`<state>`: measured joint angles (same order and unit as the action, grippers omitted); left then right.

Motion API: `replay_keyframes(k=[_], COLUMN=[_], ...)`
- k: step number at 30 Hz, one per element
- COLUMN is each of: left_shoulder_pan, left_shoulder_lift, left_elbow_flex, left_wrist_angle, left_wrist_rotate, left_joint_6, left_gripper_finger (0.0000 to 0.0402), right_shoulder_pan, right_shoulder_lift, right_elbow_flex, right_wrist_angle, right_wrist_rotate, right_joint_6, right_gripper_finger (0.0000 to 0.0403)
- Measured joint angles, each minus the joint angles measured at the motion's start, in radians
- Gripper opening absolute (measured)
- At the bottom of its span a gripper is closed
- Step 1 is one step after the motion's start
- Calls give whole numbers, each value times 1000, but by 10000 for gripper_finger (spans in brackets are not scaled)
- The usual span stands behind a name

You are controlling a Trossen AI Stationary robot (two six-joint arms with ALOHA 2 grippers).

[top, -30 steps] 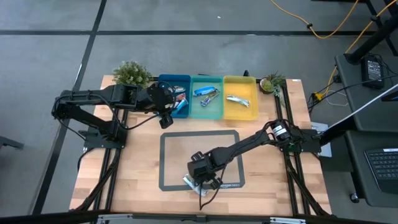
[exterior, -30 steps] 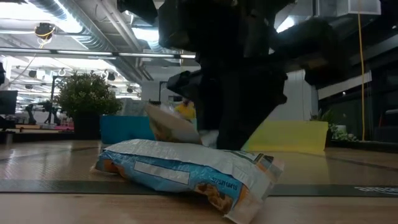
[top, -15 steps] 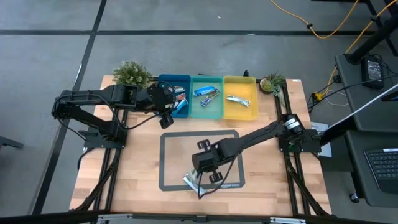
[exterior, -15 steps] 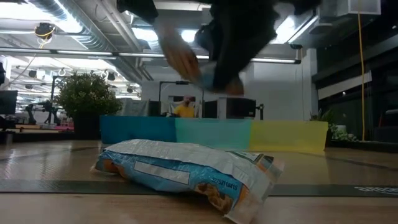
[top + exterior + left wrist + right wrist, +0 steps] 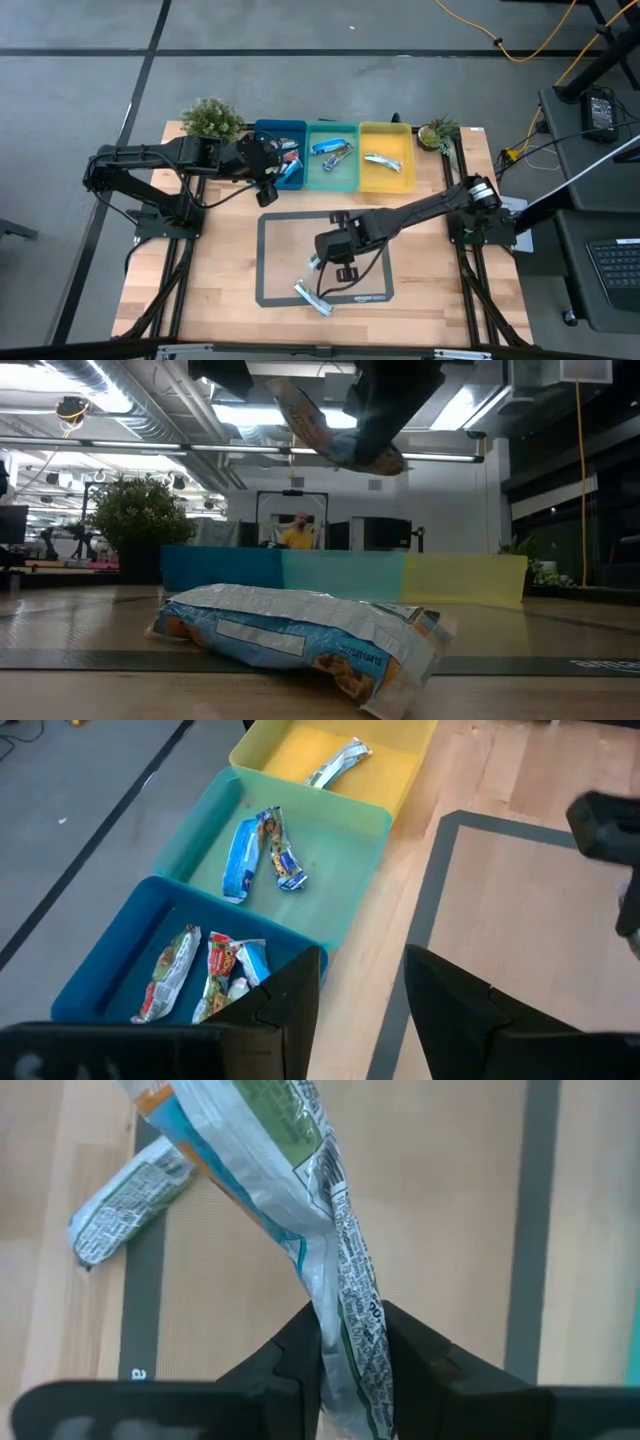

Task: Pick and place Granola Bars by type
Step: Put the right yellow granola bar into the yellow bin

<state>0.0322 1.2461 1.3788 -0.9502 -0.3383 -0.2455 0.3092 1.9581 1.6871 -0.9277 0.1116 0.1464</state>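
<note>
My right gripper (image 5: 330,255) hangs over the grey taped rectangle, shut on a blue, green and white granola bar (image 5: 262,1150), which also shows high in the low view (image 5: 335,430). A second bar (image 5: 312,297) of blue and white foil lies flat on the table by the rectangle's near edge (image 5: 300,640) (image 5: 128,1202). My left gripper (image 5: 360,995) is open and waits just in front of the blue bin (image 5: 120,960), touching nothing. Multicoloured bars (image 5: 205,970) lie in the blue bin, two blue bars (image 5: 260,850) in the teal bin, and one silver bar (image 5: 338,762) in the yellow bin. My right gripper pinches the bar between its two fingers (image 5: 300,1345) at one end of the wrapper (image 5: 352,1315), coming from above. The bar is lifted clear of the table. It sticks out sideways from the fingertips, its free end (image 5: 190,1110) pointing up and to the left in the low view.
The blue (image 5: 268,130), teal (image 5: 330,185) and yellow (image 5: 385,128) bins stand side by side along the table's far edge. Potted plants (image 5: 212,118) (image 5: 437,132) sit at the two far corners. A grey taped rectangle (image 5: 262,260) marks the middle of the table.
My right gripper has risen from the table near the rectangle's near edge and moved toward the far edge, carrying the bar up with it. The bar is now lifted clear. The second bar has stayed where it lay.
</note>
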Motion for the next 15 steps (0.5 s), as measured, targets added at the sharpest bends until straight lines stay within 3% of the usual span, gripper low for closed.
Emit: replay_keyframes(k=[15], left_shoulder_pan=[0], left_shoulder_lift=[-1], left_elbow_flex=[0], left_wrist_angle=[3], left_wrist_rotate=[23], left_joint_6=[-5], left_gripper_finger=[139], right_shoulder_pan=[-56], right_shoulder_lift=[-74], right_elbow_flex=[-2], right_wrist_angle=[-137], right_wrist_rotate=[1], right_joint_6=[180], right_gripper_finger=[92])
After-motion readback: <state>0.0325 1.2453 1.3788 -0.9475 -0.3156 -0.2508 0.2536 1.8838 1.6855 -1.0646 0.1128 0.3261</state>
